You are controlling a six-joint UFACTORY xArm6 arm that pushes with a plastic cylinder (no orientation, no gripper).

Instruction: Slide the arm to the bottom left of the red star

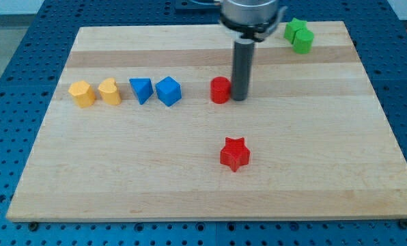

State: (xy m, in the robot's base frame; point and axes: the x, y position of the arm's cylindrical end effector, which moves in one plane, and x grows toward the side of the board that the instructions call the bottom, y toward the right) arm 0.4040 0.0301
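Observation:
The red star (235, 154) lies on the wooden board, a little right of the middle and toward the view's bottom. My tip (240, 98) stands above it in the view, right beside the right side of a red round block (220, 90), touching or nearly touching it. The tip is up and slightly right of the red star, well apart from it.
A yellow block (82, 93) and a yellow heart-like block (110, 91) sit at the left. A blue triangular block (141, 89) and a blue cube-like block (169, 91) follow to their right. Two green blocks (299, 35) sit at the top right. The wooden board (326, 171) ends on all sides.

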